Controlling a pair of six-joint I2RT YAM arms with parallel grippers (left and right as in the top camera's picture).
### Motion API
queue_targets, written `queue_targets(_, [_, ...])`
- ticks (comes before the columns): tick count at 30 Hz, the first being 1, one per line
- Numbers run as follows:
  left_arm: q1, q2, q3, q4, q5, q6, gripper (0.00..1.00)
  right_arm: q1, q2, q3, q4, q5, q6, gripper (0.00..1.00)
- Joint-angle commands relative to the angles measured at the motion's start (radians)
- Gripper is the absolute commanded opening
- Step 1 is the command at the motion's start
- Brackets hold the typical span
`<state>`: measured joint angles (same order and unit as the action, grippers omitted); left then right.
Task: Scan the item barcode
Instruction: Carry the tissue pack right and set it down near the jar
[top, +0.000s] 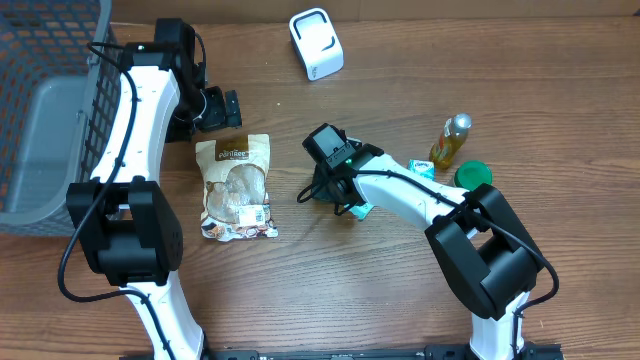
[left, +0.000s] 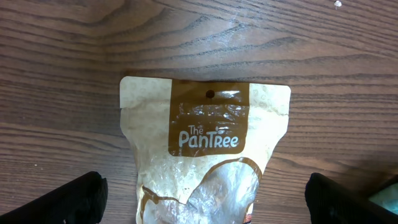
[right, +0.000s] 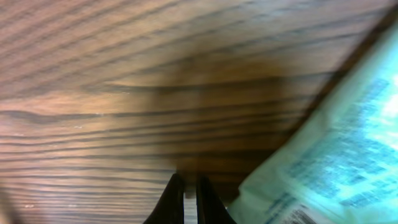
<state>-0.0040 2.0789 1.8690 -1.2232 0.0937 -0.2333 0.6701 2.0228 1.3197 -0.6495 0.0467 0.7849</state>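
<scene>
A beige and brown "The PanTree" pouch (top: 237, 187) lies flat on the wooden table, a barcode label near its lower right corner. My left gripper (top: 222, 110) hovers just beyond the pouch's top edge, open wide; in the left wrist view the pouch (left: 208, 137) lies between its two dark fingertips (left: 74, 199). My right gripper (top: 318, 192) sits low at the table's middle. In the right wrist view that gripper (right: 191, 199) is shut just beside a teal and white packet (right: 336, 149). A corner of the packet (top: 362, 209) shows under the arm.
A white scanner (top: 316, 43) stands at the back centre. A dark mesh basket (top: 40, 110) with a grey bin inside fills the left edge. An amber bottle (top: 452, 140), a small carton (top: 421, 168) and a green lid (top: 472, 176) lie at the right.
</scene>
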Motion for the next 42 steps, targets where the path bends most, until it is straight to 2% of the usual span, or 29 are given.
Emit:
queue_targets(1, [0.004,-0.026,0.017,0.001,0.007,0.001,1.00,0.002,0.004,0.010,-0.056,0.093,-0.027,0.04])
queue_targets(10, [0.004,-0.026,0.017,0.001,0.007,0.001,1.00,-0.016,0.002,0.011,-0.173,0.139,-0.064,0.04])
queue_targets(15, [0.004,-0.026,0.017,0.001,0.007,0.001,1.00,-0.043,-0.003,0.031,-0.160,-0.044,-0.066,0.04])
queue_targets(18, [0.004,-0.026,0.017,0.001,0.008,0.001,1.00,-0.050,-0.003,0.042,-0.109,-0.153,-0.145,0.04])
queue_targets(20, [0.004,-0.026,0.017,0.001,0.007,0.001,1.00,-0.050,-0.003,0.042,-0.066,-0.159,-0.174,0.05])
queue_targets(23, [0.004,-0.026,0.017,0.001,0.007,0.001,1.00,-0.050,-0.003,0.041,0.004,-0.093,-0.188,0.16])
queue_targets(24, [0.004,-0.026,0.017,0.001,0.007,0.001,1.00,-0.050,-0.003,0.041,0.021,-0.058,-0.188,0.16])
queue_targets(29, [0.004,-0.026,0.017,0.001,0.007,0.001,1.00,-0.051,-0.002,0.041,0.045,0.090,-0.188,0.16])
queue_targets(42, [0.004,-0.026,0.017,0.001,0.007,0.001,1.00,-0.052,-0.002,0.041,-0.084,0.234,-0.188,0.17])
